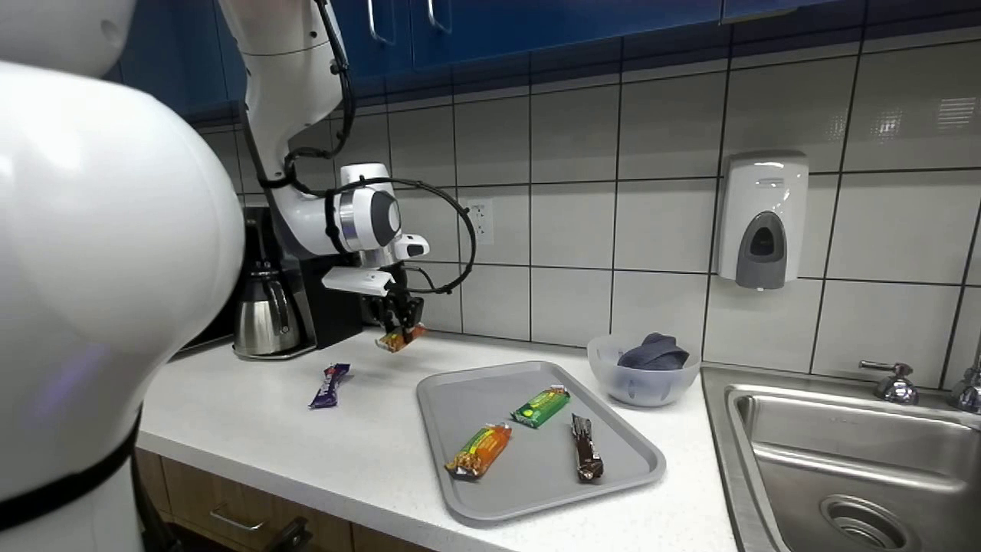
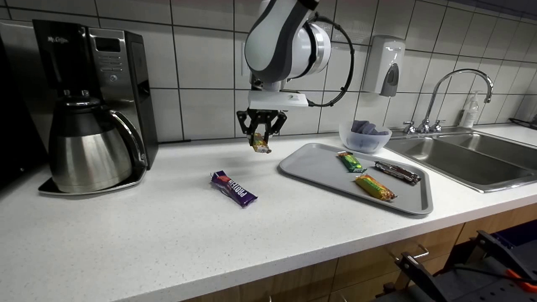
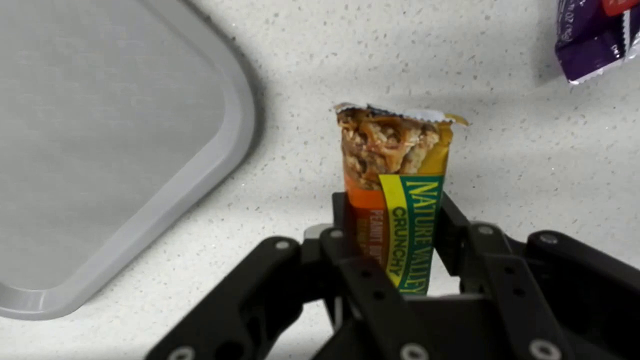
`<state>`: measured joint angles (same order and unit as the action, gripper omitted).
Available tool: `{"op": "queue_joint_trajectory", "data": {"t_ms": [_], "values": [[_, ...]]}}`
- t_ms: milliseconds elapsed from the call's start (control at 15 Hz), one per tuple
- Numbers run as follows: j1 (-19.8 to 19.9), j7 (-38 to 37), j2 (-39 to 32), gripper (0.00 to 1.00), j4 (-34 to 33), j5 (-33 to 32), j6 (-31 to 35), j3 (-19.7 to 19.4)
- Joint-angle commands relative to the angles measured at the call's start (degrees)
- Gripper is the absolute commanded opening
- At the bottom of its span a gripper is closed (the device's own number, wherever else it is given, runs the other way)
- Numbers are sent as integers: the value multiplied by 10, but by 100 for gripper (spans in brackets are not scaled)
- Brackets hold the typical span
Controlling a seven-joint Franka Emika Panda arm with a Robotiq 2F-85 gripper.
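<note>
My gripper point(image 3: 393, 220) is shut on a Nature Valley Crunchy bar point(image 3: 395, 150), its orange, yellow and green wrapper squeezed between both fingers. In both exterior views this held bar point(image 2: 261, 147) hangs tilted a little above the white counter, near the back wall. A purple protein bar point(image 2: 233, 188) lies on the counter, closer to the front; its end shows at the wrist view's upper right. To the side is a grey tray point(image 1: 490, 383), carrying a green-wrapped bar point(image 1: 541, 406), an orange-and-green bar point(image 1: 480, 451) and a dark brown bar point(image 1: 586, 448). The held bar's lower end is partly hidden by the gripper.
A translucent bowl point(image 1: 644, 383) with a grey-blue cloth point(image 1: 654, 353) stands behind the tray, beside the steel sink point(image 1: 858, 460). The coffee maker point(image 2: 117, 63) and its steel carafe point(image 2: 90, 151) are at the opposite end. A soap dispenser point(image 1: 762, 218) hangs on the tiled wall.
</note>
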<state>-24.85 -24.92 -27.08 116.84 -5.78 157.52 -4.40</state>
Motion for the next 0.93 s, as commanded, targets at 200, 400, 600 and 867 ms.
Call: {"op": "queue_joint_trajectory", "data": {"t_ms": [200, 400, 600, 867], "values": [[-26, -53, -14, 17, -12, -26, -31, -3], [-32, -62, -24, 17, -13, -25, -34, -5], [-31, -63, -36, 17, -16, -23, -36, -4], [-32, -60, -49, 17, -22, -20, -36, -3]]}}
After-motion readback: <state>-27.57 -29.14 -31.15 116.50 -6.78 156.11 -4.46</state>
